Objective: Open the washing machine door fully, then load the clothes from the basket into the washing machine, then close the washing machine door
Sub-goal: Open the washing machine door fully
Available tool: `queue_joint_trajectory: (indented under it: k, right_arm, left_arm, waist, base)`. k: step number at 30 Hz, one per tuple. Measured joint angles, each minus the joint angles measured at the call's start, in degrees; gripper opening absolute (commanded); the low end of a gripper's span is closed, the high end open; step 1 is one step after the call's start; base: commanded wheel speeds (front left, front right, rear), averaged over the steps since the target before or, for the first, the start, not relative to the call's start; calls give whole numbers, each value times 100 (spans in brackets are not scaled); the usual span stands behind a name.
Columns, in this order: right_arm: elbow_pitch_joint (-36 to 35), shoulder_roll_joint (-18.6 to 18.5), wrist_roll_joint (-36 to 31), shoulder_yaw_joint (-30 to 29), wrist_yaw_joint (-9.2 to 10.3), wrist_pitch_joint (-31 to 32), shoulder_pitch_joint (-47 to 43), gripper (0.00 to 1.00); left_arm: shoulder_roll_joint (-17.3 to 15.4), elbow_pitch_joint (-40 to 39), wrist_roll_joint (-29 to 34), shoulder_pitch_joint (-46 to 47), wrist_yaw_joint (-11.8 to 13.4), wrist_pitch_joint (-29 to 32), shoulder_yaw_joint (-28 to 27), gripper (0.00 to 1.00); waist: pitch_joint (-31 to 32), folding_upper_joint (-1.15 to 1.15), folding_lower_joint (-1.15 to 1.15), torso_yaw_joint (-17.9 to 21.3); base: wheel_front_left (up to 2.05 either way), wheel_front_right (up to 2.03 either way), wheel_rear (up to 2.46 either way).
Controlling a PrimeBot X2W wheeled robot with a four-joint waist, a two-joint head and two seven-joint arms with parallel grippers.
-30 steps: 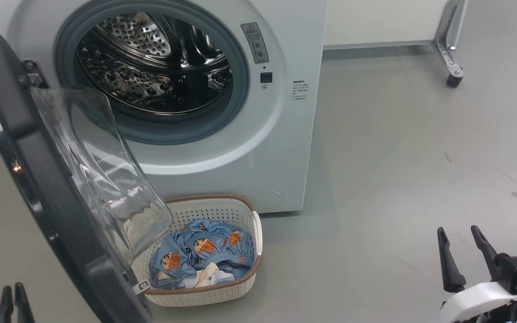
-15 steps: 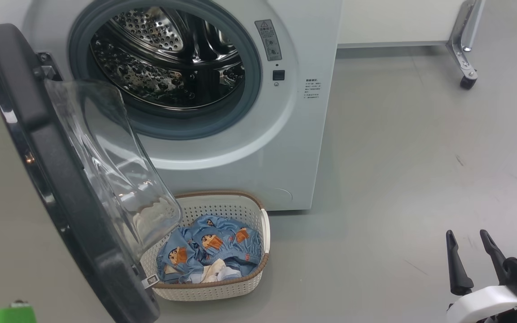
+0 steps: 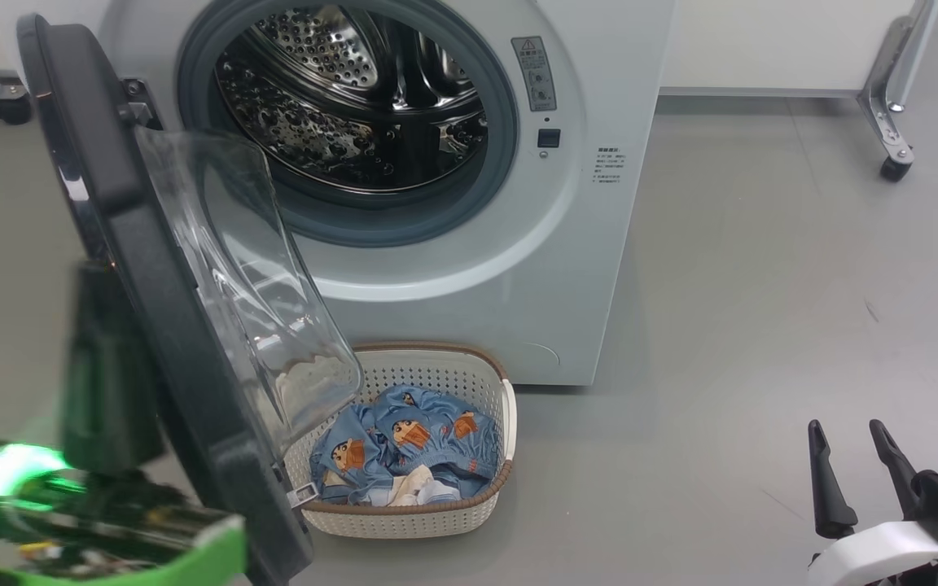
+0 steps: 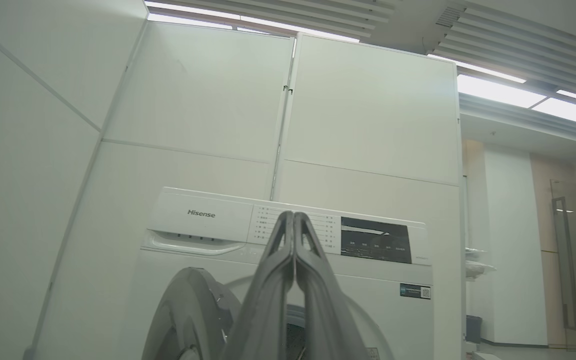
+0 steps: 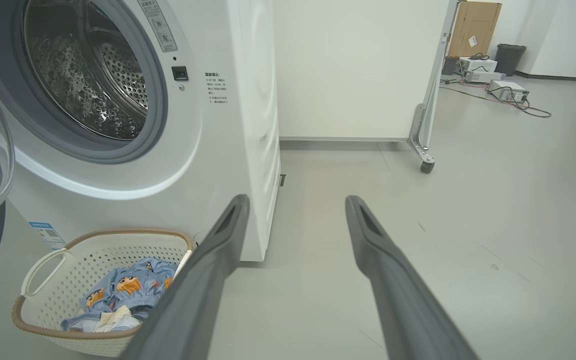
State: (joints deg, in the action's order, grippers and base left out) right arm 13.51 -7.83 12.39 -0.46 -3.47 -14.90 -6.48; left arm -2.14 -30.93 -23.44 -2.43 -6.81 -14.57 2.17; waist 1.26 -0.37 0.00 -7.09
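Clothes (image 3: 404, 443) bunched in the basket (image 3: 404, 521), low and ahead-left of the right claw (image 3: 845, 427), fingers spread, empty. Likely soft, light, limp and prone to trail: pinch a raised fold on top. Door (image 3: 151, 268) swung out, overhanging the basket, close by the left claw (image 4: 293, 216), clenched on nothing. Beyond, washer (image 3: 583, 244) with bare steel drum; smooth grey floor (image 3: 762, 325) all round, white partition panels (image 5: 358, 70) behind.
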Motion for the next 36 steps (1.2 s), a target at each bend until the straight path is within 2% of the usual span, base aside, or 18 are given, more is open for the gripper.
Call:
queue_joint_trajectory:
  k: [2,4,9,13,21,27,36]
  right_arm:
    - [10,35,-12,-13,-2,0,-3,100]
    - [19,68,-65,13,-54,0,-1,100]
    - [56,153,-144,74,-112,0,4,100]
    - [74,170,-152,47,-120,0,5,100]
    - [160,242,-194,23,-179,0,10,100]
    - [163,253,-194,-123,-180,0,8,100]
    - [162,320,-196,-293,-202,0,1,100]
  left_arm:
    - [0,31,-174,-169,-31,192,694,0]
    - [-12,236,-327,-414,-31,492,1155,0]
    - [-71,747,-560,-926,-30,968,1707,0]
    - [-76,1051,-598,-1004,-21,1162,1770,0]
    - [-82,1333,-265,-1050,315,1251,1457,0]
    - [-81,1355,-211,-1043,441,1258,1458,0]
    - [-82,1448,-127,-1028,769,1385,1519,0]
  waist:
    - [8,0,0,-49]
    - [16,0,0,-90]
    - [23,0,0,-102]
    - [20,0,0,-94]
    - [30,0,0,39]
    - [24,0,0,73]
    - [10,0,0,-40]
  base:
    - [0,0,0]
    - [0,0,0]
    - [0,0,0]
    - [0,0,0]
    - [0,0,0]
    - [0,0,0]
    - [0,0,0]
